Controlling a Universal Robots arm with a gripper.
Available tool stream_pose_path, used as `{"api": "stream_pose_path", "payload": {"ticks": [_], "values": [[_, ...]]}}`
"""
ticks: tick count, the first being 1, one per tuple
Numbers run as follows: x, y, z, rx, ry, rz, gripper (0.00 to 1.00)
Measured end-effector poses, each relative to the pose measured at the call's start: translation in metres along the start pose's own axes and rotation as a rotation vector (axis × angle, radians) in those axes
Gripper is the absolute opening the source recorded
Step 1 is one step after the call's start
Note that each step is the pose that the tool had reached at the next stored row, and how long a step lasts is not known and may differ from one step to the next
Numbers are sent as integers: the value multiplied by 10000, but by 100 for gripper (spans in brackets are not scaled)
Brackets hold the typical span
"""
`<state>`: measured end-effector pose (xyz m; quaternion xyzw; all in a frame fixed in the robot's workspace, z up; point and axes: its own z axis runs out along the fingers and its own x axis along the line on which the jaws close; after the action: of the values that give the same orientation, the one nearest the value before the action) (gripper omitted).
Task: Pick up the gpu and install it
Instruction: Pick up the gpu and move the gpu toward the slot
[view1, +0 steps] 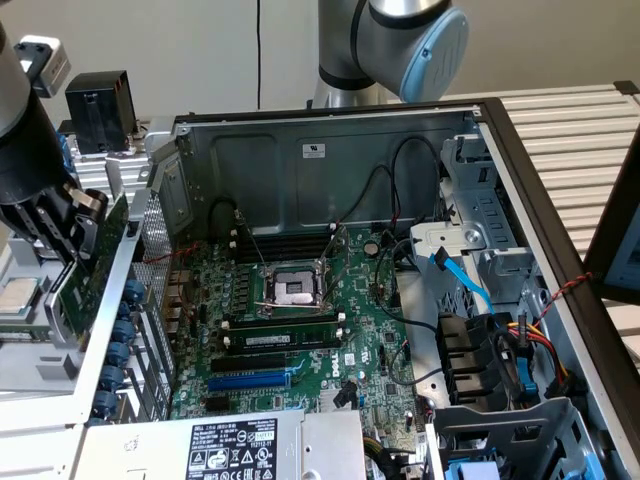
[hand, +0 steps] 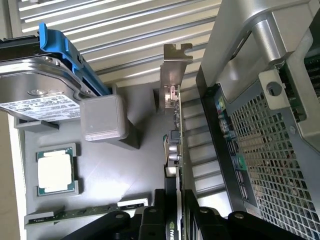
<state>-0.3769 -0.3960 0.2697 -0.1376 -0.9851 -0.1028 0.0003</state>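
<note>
Wrist view — gripper (hand: 175, 216) half-closed, clamped on the edge-on gpu (hand: 171, 100) — just beside the perforated case wall (hand: 270, 150).

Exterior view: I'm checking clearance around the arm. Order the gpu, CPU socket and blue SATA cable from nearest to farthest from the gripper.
1. gpu: clamped in the gripper, outside the case, at the exterior view's left.
2. CPU socket: middle of the motherboard.
3. Blue SATA cable: farther toward the exterior view's right.
</note>
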Motion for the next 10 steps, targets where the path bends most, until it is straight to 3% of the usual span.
{"api": "stream_pose_path", "payload": {"ticks": [10], "values": [[-30, -34, -19, 69, 168, 38, 26]]}}
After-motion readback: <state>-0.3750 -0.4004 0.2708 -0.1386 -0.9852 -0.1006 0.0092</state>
